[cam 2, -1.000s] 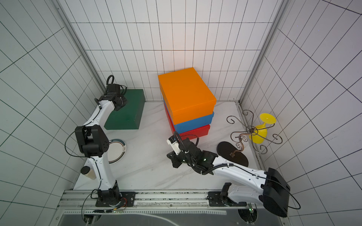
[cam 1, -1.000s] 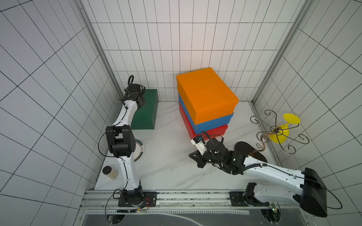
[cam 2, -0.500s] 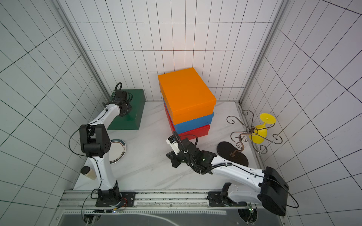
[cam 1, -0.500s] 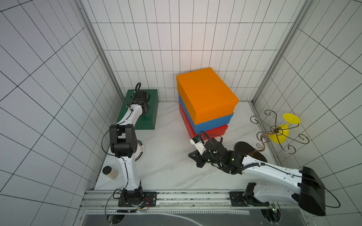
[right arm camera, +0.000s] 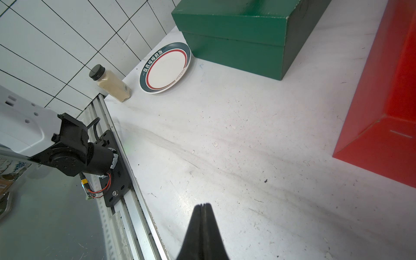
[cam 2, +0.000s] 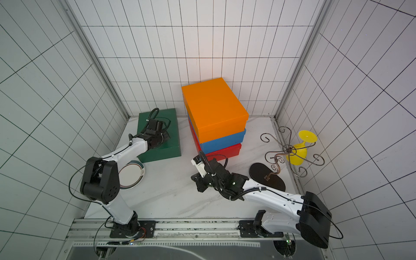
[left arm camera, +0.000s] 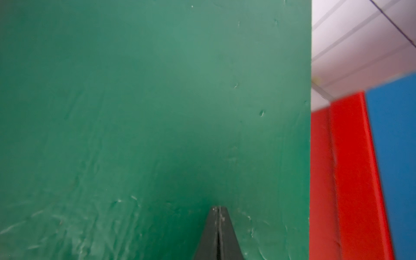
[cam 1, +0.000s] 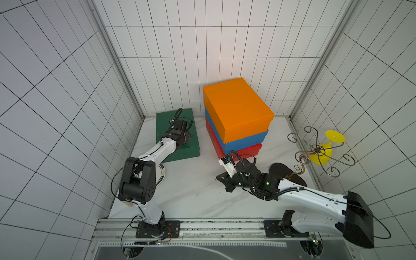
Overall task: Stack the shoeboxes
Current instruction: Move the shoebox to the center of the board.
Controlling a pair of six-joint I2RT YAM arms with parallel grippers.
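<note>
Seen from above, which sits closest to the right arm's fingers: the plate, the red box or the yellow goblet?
1. Red shoebox, just beyond the right arm's fingers, at the bottom of the stack.
2. Plate, over on the left side.
3. Yellow goblet, far over on the right side.

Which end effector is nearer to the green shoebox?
Left. The left end effector sits over the green shoebox; the right end effector hovers over the table by the red shoebox, apart from the green one.

Orange box [cam 1: 234,105] on blue box [cam 1: 247,140] on red box [cam 1: 245,150]; left end effector [cam 1: 186,138] over green box [cam 1: 164,118].
</note>
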